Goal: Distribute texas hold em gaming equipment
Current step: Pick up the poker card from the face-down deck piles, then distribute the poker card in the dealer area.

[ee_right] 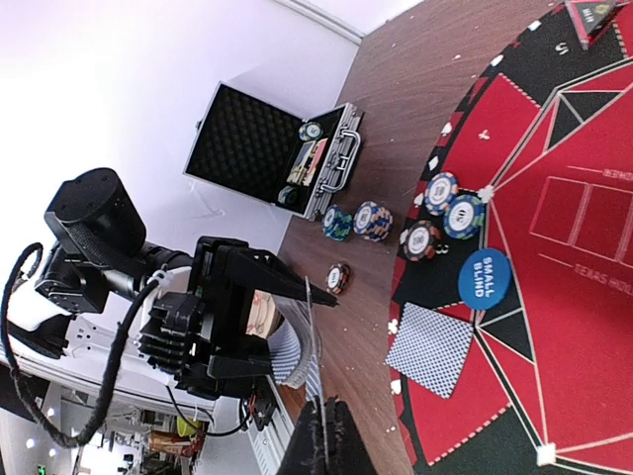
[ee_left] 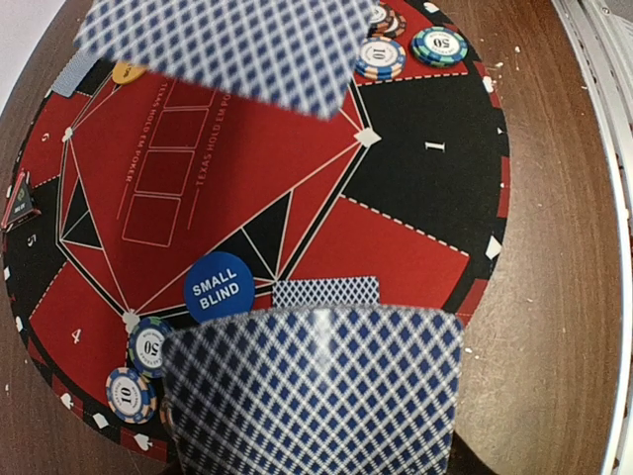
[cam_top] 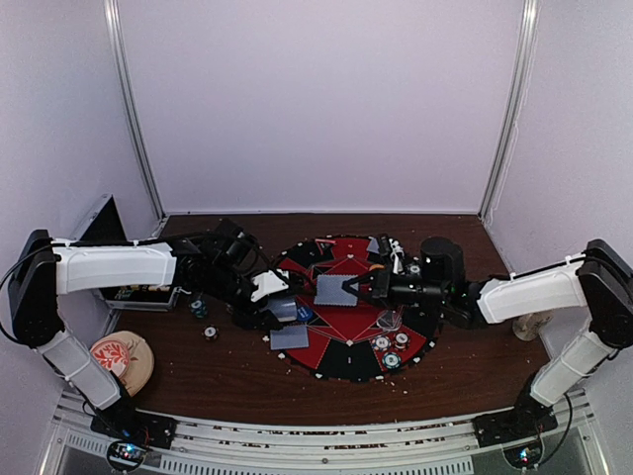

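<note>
From where I stand, the right gripper [cam_top: 368,286] is pinched tight on a single blue-backed playing card [cam_top: 336,289], holding it roughly flat over the red middle of the poker mat [cam_top: 348,361]. The left gripper [cam_top: 269,302] is clamped around the rest of the deck [ee_left: 316,396] just above the mat's left side, near the SMALL BLIND button [ee_left: 219,287]. One dealt card [cam_top: 289,338] already lies face down at the mat's rim beside that button, with a teal 50 chip [ee_left: 148,346] and a 10 chip [ee_left: 129,393] close by. More chips [cam_top: 200,309] sit off the mat on the table [cam_top: 237,381], towards the open metal case [ee_right: 272,148].

This looks like dealing, with most seats not yet served. To do it well, I'd carry the card low and level to the next empty numbered wedge, and let go only when it is nearly touching the felt so it doesn't flutter or flip. It should land clear of the chip stacks. The deck hand should hold steady so nothing slides off the top
</note>
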Robot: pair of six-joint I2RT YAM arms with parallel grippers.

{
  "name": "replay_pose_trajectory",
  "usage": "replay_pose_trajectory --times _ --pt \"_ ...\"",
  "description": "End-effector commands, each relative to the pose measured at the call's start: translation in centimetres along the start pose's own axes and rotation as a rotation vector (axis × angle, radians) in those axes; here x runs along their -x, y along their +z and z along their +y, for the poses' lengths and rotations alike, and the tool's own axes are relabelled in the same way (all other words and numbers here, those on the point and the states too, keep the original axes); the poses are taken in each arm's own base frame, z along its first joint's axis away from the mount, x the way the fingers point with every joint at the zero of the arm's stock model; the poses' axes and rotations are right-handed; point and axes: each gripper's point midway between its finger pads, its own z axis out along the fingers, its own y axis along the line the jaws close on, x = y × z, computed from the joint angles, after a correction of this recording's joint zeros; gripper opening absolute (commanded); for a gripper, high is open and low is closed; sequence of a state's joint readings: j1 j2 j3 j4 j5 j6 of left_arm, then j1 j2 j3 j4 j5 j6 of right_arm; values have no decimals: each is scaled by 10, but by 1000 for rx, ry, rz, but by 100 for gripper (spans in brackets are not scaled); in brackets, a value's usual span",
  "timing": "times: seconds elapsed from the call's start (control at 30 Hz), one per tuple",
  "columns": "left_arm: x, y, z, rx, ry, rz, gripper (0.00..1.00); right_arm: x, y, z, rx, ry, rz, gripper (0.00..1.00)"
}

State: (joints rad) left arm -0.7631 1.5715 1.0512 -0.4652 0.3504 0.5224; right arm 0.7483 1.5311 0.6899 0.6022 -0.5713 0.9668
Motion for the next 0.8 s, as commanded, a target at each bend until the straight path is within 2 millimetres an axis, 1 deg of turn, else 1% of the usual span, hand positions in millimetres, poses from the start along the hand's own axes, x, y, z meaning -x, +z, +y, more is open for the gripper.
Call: replay_pose_trajectory --times 0.0,0.13,0.17,0.23,0.3,0.4,0.5,0.6,0.77 --pt "4 2 -2 -11 15 -26 52 16 -37 -17 -70 21 -145 0" --pt "4 2 -2 -10 13 -26 52 19 -83 -46 -174 52 -268 0" --pt "4 2 -2 -10 11 -25 52 16 -95 -60 -218 69 -287 0" --pt "4 2 -3 -12 12 -26 52 14 -116 -74 -269 82 -334 0" --pt "4 2 -3 -13 13 -27 52 12 -134 -88 -311 98 -374 0" --pt "4 2 -3 -11 13 -27 52 12 -155 -102 -355 115 -417 0" --pt "5 1 -5 -12 15 -28 52 14 -169 -115 -402 121 -430 0" --pt "5 1 -5 -11 16 -27 52 15 -177 -130 -446 137 -426 0" --pt "4 0 -6 -5 20 -28 52 11 -179 -157 -483 186 -397 0"
